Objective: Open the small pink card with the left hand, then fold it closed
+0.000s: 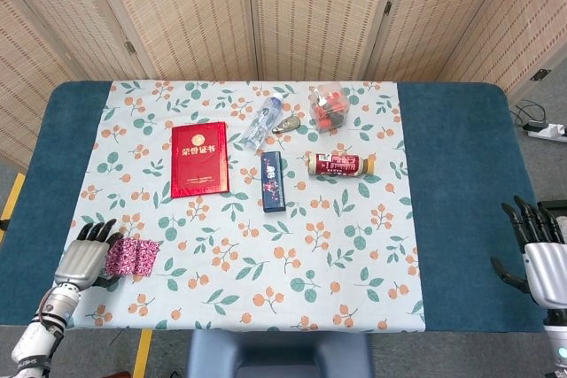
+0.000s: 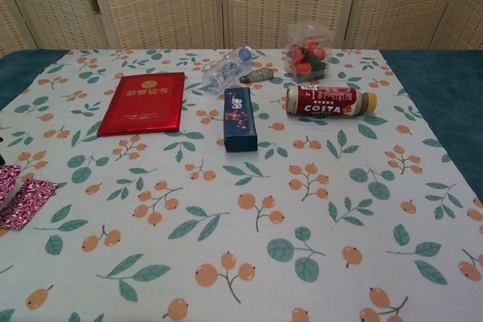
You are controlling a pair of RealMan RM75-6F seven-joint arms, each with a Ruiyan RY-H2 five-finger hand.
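The small pink card (image 1: 133,256) lies near the cloth's front left corner. In the chest view the pink card (image 2: 21,197) sits at the left edge, half open, with its left flap raised off the cloth. My left hand (image 1: 82,257) is right against the card's left side and holds that flap, fingers pointing away from me. The chest view shows almost nothing of this hand. My right hand (image 1: 539,250) hangs past the table's right edge, fingers spread, holding nothing.
A red booklet (image 1: 198,158), a dark blue box (image 1: 273,181), a lying Costa bottle (image 1: 340,164), a clear water bottle (image 1: 262,122) and a clear box of red things (image 1: 328,107) lie further back on the flowered cloth (image 1: 292,263).
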